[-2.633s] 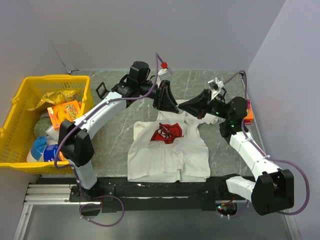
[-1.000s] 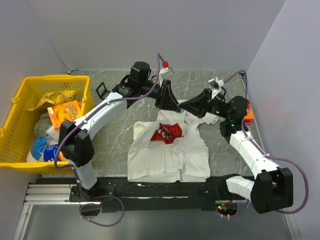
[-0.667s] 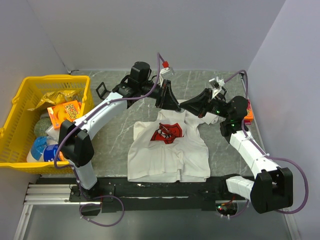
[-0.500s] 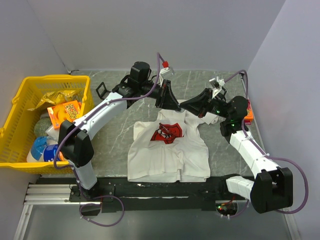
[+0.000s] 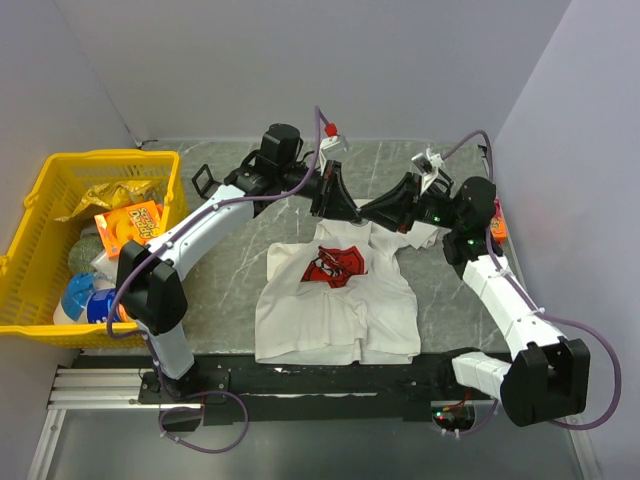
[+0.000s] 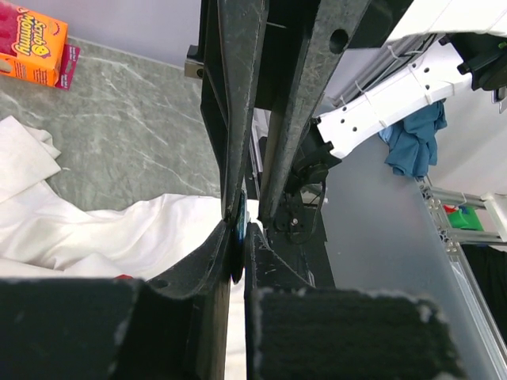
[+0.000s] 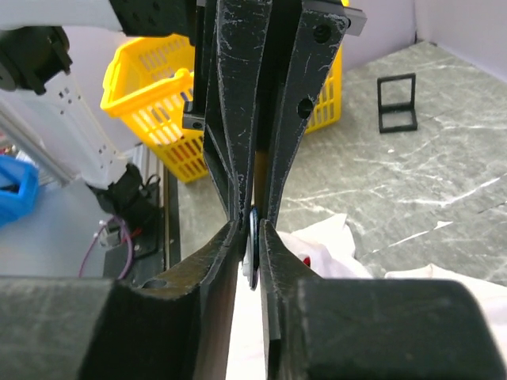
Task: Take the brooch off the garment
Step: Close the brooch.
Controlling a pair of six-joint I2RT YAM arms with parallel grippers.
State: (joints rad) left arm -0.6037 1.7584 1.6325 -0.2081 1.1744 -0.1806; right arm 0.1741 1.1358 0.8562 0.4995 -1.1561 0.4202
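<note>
The white T-shirt [image 5: 335, 310] with the red print [image 5: 335, 265] lies flat on the table. Its collar end lies below where my two grippers meet tip to tip. The brooch shows edge-on as a thin dark blue disc in the left wrist view [image 6: 238, 237] and in the right wrist view [image 7: 252, 249]. My left gripper [image 5: 352, 214] is shut on it from the far left. My right gripper [image 5: 372, 214] is slightly open around it from the right, with a sliver of white cloth beside the disc. In the top view the brooch is partly hidden by the fingers.
A yellow basket [image 5: 60, 170] full of packets stands at the left edge, also in the right wrist view [image 7: 158, 79]. A small black stand [image 5: 203, 180] sits at the back left. An orange box [image 5: 497, 230] lies by the right wall. Grey walls close the back and sides.
The right arm's wrist and elbow have shifted slightly toward the back. Both grippers stay together above the shirt's collar, and the shirt has not moved.
</note>
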